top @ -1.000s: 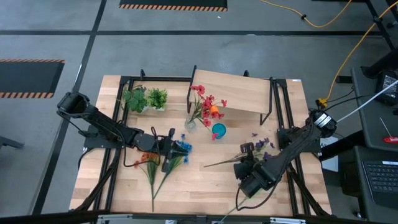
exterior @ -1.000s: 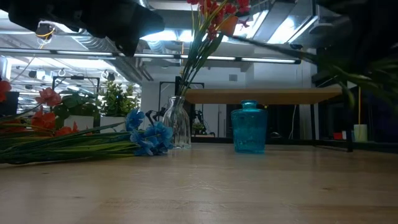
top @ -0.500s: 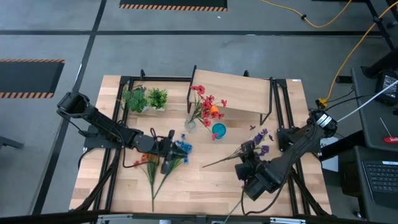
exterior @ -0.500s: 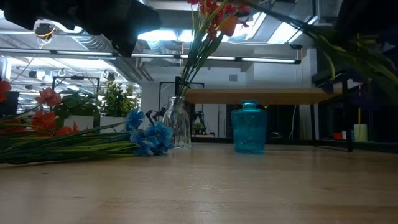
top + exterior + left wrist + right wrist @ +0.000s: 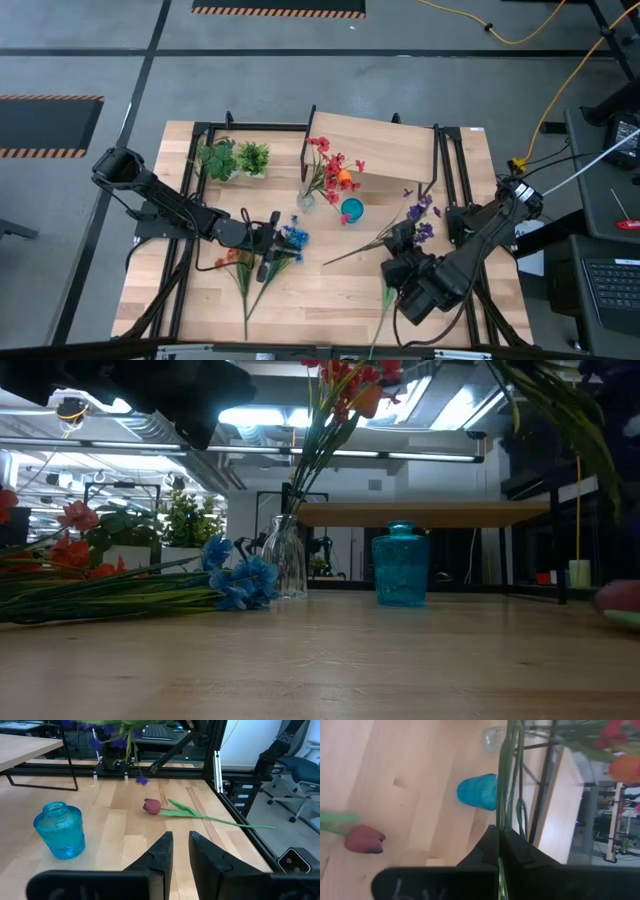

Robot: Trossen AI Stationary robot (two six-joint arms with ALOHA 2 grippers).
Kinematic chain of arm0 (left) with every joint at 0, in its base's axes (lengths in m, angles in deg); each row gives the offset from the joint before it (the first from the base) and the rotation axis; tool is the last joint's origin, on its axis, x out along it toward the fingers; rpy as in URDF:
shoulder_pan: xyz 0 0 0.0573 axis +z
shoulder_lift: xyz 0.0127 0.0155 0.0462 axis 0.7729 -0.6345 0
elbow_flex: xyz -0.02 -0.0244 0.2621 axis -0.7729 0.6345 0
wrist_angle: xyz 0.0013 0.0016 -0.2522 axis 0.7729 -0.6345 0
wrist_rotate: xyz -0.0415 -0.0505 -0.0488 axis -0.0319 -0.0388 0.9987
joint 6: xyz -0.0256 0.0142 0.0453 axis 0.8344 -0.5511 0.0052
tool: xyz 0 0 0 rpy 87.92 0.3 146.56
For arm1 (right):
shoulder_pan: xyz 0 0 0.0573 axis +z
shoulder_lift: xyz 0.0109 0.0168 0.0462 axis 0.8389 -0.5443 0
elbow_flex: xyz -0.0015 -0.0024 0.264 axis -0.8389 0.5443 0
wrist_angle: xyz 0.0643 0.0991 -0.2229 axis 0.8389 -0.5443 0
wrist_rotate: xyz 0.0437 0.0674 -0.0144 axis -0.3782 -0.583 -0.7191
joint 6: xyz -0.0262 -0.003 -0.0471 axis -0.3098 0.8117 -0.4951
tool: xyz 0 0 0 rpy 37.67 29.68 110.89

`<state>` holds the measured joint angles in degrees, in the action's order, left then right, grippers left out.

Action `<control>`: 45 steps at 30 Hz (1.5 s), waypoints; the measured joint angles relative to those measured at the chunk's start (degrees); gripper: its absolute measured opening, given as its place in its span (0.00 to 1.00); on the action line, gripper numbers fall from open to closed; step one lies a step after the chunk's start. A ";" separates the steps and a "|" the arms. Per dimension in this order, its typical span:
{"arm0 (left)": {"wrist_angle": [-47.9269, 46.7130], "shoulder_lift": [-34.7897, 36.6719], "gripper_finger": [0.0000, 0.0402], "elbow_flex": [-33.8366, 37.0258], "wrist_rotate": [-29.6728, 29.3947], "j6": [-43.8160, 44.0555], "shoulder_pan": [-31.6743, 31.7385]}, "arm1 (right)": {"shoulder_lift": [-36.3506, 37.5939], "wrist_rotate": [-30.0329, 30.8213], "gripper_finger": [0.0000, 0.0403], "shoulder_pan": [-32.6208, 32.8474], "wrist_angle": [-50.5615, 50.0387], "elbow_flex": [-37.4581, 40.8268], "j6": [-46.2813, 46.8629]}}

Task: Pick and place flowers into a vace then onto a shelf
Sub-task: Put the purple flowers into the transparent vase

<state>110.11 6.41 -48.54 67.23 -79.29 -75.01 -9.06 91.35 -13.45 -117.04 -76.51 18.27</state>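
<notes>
My right gripper [image 5: 400, 243] is shut on a purple-bloomed spray [image 5: 418, 212] and holds it above the table, right of the blue vase [image 5: 352, 210]. A clear glass vase [image 5: 307, 198] beside it holds red and orange blooms. Behind both stands the shelf [image 5: 380, 145]. My left gripper [image 5: 272, 243] hovers over the orange and blue sprays [image 5: 255, 265] lying flat on the table, its fingers a narrow gap apart [image 5: 181, 842], touching nothing. The dark red bud [image 5: 152, 806] lies on its side on the tabletop, near my right arm. My right gripper [image 5: 501, 832] pinches the purple spray's bundle of green stems [image 5: 506, 812] between its two fingers, partway along their length. The spray is lifted clear of the table and slants, its blooms toward the shelf and its stem end [image 5: 327, 261] toward the table's left.
Two green leafy tufts [image 5: 233, 158] stand at the far left of the table. The shelf's black legs [image 5: 432, 180] and the two vases stand close to the held spray. Bare wood lies along the near edge [image 5: 320, 310].
My right gripper has risen and drawn slightly toward the far edge, carrying the purple spray up; its blooms now sit nearer the shelf. In the low view the spray has climbed toward the top of the picture, and the bud now shows at the right edge.
</notes>
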 joint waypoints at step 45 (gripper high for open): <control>-14.36 -11.43 0.48 -27.21 16.49 18.81 6.76 | -13.97 8.10 0.00 -3.52 9.66 -12.45 -38.78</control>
<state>95.75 -5.02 -75.76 83.72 -60.48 -68.25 -23.03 99.45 -16.98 -107.38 -88.96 -20.51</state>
